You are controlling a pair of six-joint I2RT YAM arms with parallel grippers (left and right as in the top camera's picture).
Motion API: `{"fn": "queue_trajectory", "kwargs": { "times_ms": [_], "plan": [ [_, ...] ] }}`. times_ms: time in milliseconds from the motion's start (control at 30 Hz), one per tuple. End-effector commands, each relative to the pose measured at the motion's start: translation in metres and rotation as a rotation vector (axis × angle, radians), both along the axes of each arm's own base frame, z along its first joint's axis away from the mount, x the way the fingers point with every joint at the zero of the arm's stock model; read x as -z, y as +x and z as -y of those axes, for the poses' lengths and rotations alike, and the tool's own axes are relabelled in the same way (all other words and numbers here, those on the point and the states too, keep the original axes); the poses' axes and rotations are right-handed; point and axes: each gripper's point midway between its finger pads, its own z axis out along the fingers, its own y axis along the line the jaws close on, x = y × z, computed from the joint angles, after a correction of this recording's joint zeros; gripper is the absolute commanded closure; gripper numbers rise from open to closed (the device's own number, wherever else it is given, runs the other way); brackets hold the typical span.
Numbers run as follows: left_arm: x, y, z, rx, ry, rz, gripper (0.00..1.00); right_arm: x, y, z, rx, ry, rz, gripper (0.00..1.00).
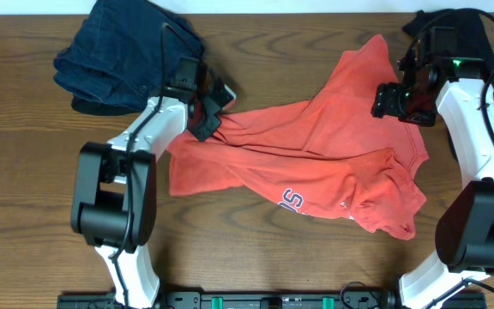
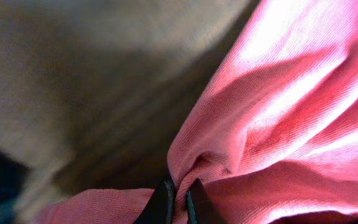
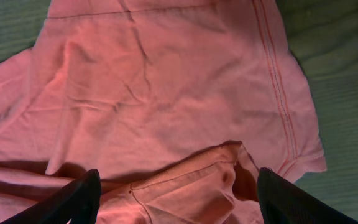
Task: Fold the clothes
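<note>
Coral-red cloth fills the middle of the overhead view. The T-shirt (image 1: 316, 163) lies crumpled on the wooden table (image 1: 24, 172), spreading from centre left to the right side of the frame. Part of its white-and-navy lettering (image 1: 292, 201) shows near the lower edge.

We see the left gripper (image 1: 210, 110) at the shirt's upper left corner. In the left wrist view its jaws are pinched tight on a bunched fold of the fabric, the dark fingertips (image 2: 161, 202) nearly meeting around it.

The right gripper (image 1: 393, 101) sits over the shirt's upper right part. In the right wrist view its fingers (image 3: 82, 196) stand far apart at the bottom corners of the frame, with a stitched hem and a folded flap of red cloth between them. We cannot tell whether they touch the fabric, and nothing is clamped.

A dark navy denim garment (image 1: 118, 60) lies heaped in the upper left of the overhead frame, just beside the left gripper. A black garment (image 1: 480, 24) shows in the upper right corner, partly hidden by the right arm.
</note>
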Motion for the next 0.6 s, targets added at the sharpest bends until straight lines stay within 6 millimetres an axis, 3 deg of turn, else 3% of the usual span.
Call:
{"fn": "queue_trajectory", "kwargs": {
  "times_ms": [0, 133, 567],
  "plan": [
    [-0.064, 0.027, 0.003, -0.071, -0.056, 0.161, 0.94, -0.01, 0.005, -0.004, -0.018, 0.005, 0.036, 0.22],
    [-0.077, 0.028, 0.003, -0.077, -0.066, 0.187, 0.94, -0.011, 0.008, -0.004, -0.017, 0.007, 0.05, 0.23],
    [-0.075, 0.024, 0.002, -0.082, -0.064, 0.171, 0.9, -0.013, 0.014, -0.004, -0.017, 0.005, 0.072, 0.24]
  ]
}}
